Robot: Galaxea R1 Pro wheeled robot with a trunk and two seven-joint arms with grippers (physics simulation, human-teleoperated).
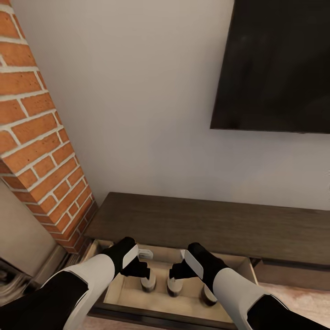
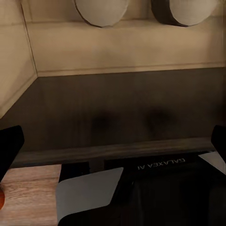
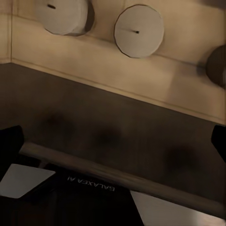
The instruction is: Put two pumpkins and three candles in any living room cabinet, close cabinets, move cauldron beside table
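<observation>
Both arms reach forward, bent inward over the open drawer [image 1: 120,293] of the cabinet [image 1: 192,220]. Left gripper [image 1: 140,267] and right gripper [image 1: 179,270]: jaws wide, empty. Three candles [image 1: 174,286] stand upright in the drawer beneath them.

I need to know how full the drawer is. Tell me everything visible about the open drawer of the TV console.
The drawer is pulled out at the left end of the dark-brown cabinet, beside the brick column. Its front is dark wood, its interior pale wood. Three stubby tan candles stand upright on its floor in a row. Both grippers hover above it.
</observation>
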